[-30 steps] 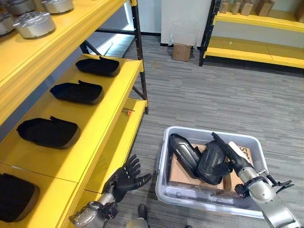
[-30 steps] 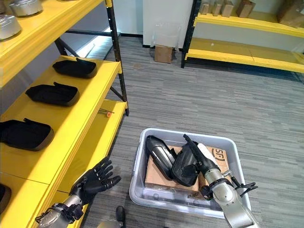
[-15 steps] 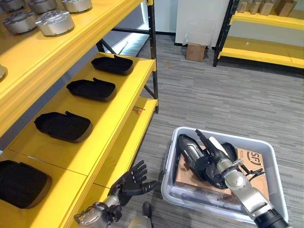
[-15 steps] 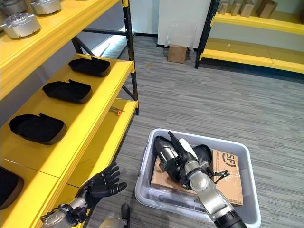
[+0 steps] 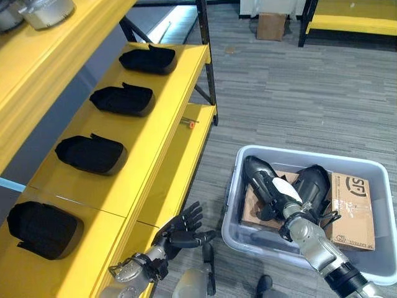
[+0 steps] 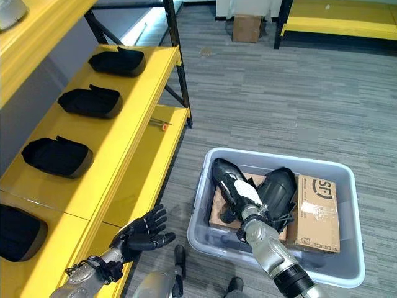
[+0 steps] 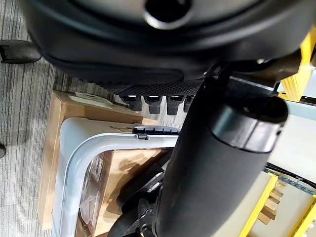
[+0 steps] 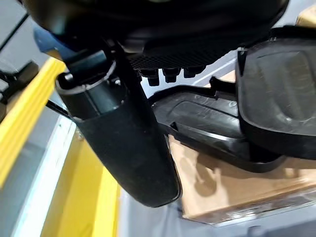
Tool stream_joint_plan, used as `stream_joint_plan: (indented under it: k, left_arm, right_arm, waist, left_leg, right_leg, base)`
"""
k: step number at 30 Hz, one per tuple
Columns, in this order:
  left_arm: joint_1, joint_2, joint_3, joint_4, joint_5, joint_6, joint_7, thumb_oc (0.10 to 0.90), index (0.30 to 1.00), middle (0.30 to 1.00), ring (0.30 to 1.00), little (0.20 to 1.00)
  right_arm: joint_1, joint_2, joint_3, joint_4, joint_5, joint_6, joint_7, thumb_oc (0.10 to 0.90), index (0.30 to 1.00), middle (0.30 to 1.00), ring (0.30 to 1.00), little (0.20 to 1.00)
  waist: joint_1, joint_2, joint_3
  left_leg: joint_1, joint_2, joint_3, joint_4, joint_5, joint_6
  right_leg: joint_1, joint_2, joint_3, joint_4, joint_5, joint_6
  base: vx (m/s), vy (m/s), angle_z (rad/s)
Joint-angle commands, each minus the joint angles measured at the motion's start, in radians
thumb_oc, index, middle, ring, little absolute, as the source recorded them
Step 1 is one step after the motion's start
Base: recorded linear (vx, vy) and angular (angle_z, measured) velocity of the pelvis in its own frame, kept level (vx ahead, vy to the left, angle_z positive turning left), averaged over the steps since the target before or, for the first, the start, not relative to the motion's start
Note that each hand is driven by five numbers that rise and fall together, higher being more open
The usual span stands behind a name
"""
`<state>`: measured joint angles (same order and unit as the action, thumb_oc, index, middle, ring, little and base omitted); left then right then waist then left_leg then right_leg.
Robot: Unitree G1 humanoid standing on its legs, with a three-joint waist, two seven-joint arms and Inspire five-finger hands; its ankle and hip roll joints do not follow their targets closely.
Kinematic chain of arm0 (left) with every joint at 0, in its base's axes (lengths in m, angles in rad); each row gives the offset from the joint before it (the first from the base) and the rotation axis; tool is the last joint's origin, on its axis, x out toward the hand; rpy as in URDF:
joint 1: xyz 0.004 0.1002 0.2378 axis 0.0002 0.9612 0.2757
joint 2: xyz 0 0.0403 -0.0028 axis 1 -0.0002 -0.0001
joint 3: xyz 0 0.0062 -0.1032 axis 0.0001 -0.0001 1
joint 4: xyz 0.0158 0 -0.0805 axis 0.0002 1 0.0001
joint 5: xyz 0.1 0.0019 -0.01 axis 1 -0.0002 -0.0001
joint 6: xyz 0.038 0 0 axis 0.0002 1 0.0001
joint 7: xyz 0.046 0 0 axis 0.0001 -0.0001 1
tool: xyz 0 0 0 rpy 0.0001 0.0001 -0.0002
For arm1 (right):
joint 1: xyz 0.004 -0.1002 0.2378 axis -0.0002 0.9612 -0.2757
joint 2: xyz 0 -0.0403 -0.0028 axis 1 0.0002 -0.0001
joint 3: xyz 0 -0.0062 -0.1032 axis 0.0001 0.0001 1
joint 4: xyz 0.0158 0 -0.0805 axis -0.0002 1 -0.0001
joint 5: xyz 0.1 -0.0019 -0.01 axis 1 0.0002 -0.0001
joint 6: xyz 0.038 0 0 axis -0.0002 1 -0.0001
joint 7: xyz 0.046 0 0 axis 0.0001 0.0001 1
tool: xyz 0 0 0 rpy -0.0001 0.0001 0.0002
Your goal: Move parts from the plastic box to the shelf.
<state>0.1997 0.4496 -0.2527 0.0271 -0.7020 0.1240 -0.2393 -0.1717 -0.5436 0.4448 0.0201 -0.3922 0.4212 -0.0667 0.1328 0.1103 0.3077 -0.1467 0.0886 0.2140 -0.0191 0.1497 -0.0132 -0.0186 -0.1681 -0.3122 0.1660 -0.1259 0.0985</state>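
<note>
Yellow steel shelf (image 5: 158, 133) runs down frame left, four black moulded parts already on its middle tier. Translucent grey plastic box (image 5: 372, 264) sits lower right on the floor. Inside, two black moulded shell parts (image 6: 278, 189) lie on brown cardboard, long axes running toward frame top. Right hand (image 5: 276, 197) rests over the left-hand part (image 5: 255, 174), fingers straight, not clamped. Left hand (image 5: 180, 231), lower centre, fingers spread, well apart from the box; right is nearer.

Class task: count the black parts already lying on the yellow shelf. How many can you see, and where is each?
4, in a row along the yellow shelf: farthest part, second part, third part, nearest part. More may lie beyond the picture's edge.
</note>
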Motion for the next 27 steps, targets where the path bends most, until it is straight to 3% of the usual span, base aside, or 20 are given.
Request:
stream_joint_plan:
  k: [1, 5, 12, 16, 21, 27]
  left_arm:
    - [-0.052, 0.014, 0.005, -0.106, -0.023, -0.088, -0.017, 0.9, 1.0, 1.0, 1.0, 1.0]
    - [-0.067, 0.025, -0.013, -0.11, -0.01, -0.106, -0.034, 0.9, 1.0, 1.0, 1.0, 1.0]
    - [-0.077, 0.032, -0.007, -0.128, -0.031, -0.091, -0.021, 0.9, 1.0, 1.0, 1.0, 1.0]
    - [-0.075, 0.033, -0.018, -0.14, -0.019, -0.101, -0.039, 0.9, 1.0, 1.0, 1.0, 1.0]
    - [-0.102, 0.027, -0.05, -0.135, -0.019, -0.127, -0.025, 0.9, 1.0, 1.0, 1.0, 1.0]
    - [-0.111, 0.026, -0.054, -0.136, -0.026, -0.139, -0.006, 0.9, 1.0, 1.0, 1.0, 1.0]
  right_arm:
    - [-0.082, -0.031, -0.017, -0.131, -0.09, -0.035, -0.101, 0.9, 1.0, 1.0, 1.0, 1.0]
    - [-0.073, -0.058, -0.025, -0.174, -0.15, -0.102, -0.097, 0.9, 1.0, 1.0, 1.0, 1.0]
    - [-0.046, -0.082, -0.059, -0.21, -0.12, -0.032, -0.161, 0.9, 1.0, 1.0, 1.0, 1.0]
    - [-0.002, -0.091, -0.076, -0.209, -0.114, -0.043, -0.2, 0.9, 1.0, 1.0, 1.0, 1.0]
    - [0.023, -0.08, -0.077, -0.178, -0.057, -0.103, -0.372, 0.9, 1.0, 1.0, 1.0, 1.0]
    - [0.028, -0.081, -0.096, -0.179, -0.003, -0.115, -0.421, 0.9, 1.0, 1.0, 1.0, 1.0]
  waist:
    - [-0.016, -0.02, 0.008]
    - [-0.033, -0.011, 0.038]
    - [-0.051, 0.0, 0.066]
    - [-0.06, 0.009, 0.087]
    - [-0.078, 0.015, 0.129]
    - [-0.092, 0.031, 0.156]
  left_leg:
    - [-0.03, 0.027, -0.009, 0.023, -0.002, -0.052]
    - [-0.04, 0.023, 0.003, 0.031, -0.007, -0.047]
    - [-0.051, 0.02, 0.021, 0.039, -0.013, -0.044]
    - [-0.069, 0.021, 0.027, 0.047, -0.014, -0.04]
    - [-0.091, 0.012, 0.04, 0.045, -0.013, -0.033]
    - [-0.109, 0.007, 0.054, 0.048, -0.012, -0.031]
  right_leg:
    - [-0.036, 0.0, -0.005, 0.073, 0.007, -0.062]
    - [-0.062, -0.002, 0.009, 0.095, 0.005, -0.059]
    - [-0.087, -0.006, 0.03, 0.118, -0.006, -0.059]
    - [-0.114, -0.008, 0.037, 0.148, -0.014, -0.06]
    - [-0.159, -0.014, 0.05, 0.191, -0.029, -0.056]
    - [-0.194, -0.016, 0.065, 0.219, -0.038, -0.058]
  base:
    - [-0.06, 0.04, 0.0]
    - [-0.06, 0.051, -0.02]
    - [-0.03, 0.038, -0.08]
    - [-0.06, 0.027, -0.08]
    - [-0.09, 0.014, -0.09]
    - [-0.05, 0.038, -0.07]
